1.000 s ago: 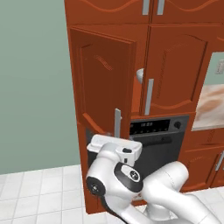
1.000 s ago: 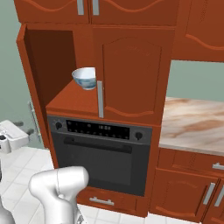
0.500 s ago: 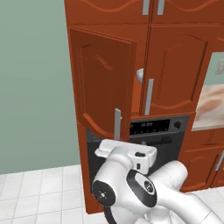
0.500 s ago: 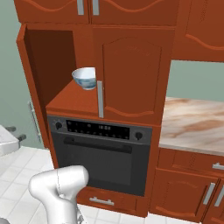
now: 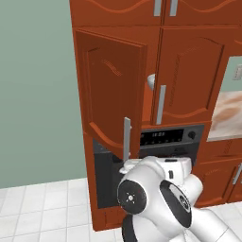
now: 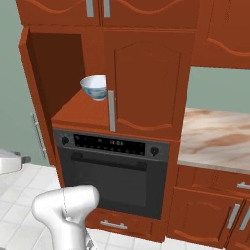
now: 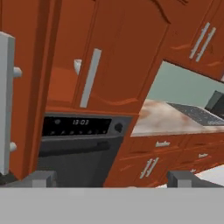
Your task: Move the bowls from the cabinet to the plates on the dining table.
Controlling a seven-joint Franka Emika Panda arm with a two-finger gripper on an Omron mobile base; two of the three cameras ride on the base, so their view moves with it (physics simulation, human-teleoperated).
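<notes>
The cabinet [image 6: 146,83] stands over a built-in oven, its left door [image 5: 111,90] swung open. On the open shelf sits a white bowl with a blue pattern [image 6: 95,87]. From the left base it shows only as a sliver [image 5: 151,80] past the door's edge, and as a pale sliver [image 7: 77,65] in the hand view. My gripper [image 7: 111,179] is open and holds nothing. It is low, in front of the oven, looking up at the shelf from well short of the bowl. The plates and the dining table are out of view.
The open door's long silver handle [image 7: 5,100] stands close on the hand's left. The black oven [image 6: 114,171] sits under the shelf. A marble counter [image 6: 215,139] with a cooktop [image 7: 197,114] and drawers runs to the right. The floor is white tile.
My arm has swung: the wrist has turned to the right in the left base view, and the hand has sunk at the left edge of the right base view. Bowl and door unmoved.
</notes>
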